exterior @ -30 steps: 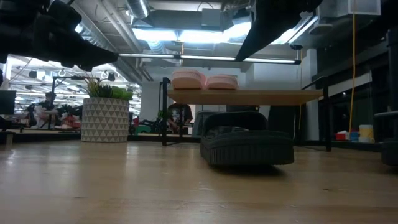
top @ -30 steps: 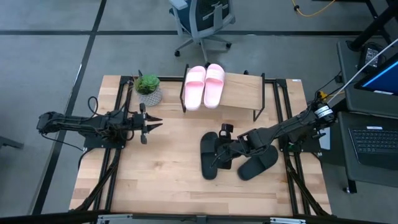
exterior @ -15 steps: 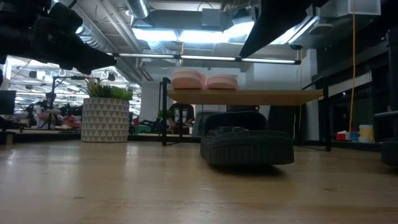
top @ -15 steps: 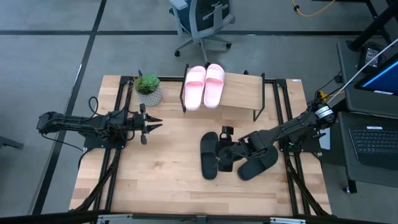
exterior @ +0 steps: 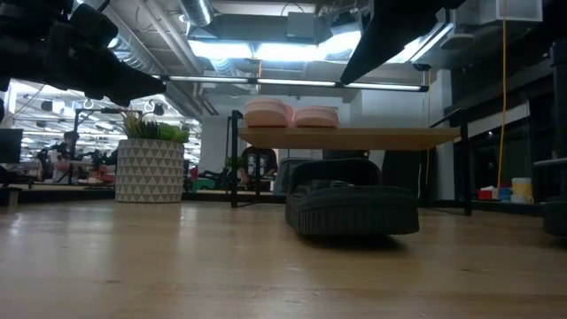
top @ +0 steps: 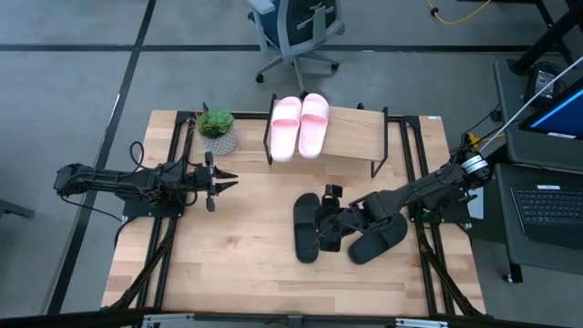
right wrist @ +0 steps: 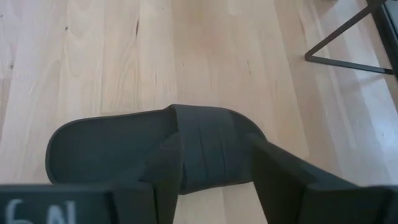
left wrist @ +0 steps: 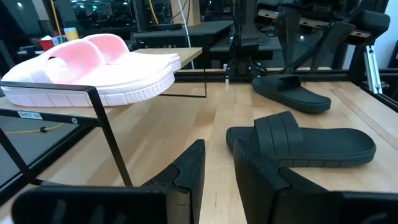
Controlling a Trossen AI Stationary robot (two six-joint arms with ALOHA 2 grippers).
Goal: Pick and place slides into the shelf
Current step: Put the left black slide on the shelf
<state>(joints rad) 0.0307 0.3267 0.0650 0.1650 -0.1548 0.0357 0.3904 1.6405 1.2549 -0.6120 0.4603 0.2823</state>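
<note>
The slides split into two pairs: in the high view the pink slides lie side by side on the shelf, while the black slides rest on the tabletop, and the nearer black slide runs lengthwise toward the shelf directly beneath the right gripper. The left gripper waits well apart by a potted plant. In the low view, that black slide sits flat before the shelf. In the left wrist view, its fingers stand partly apart, holding nothing. In the right wrist view, open fingers straddle the wide strap, crosswise to the sole.
</note>
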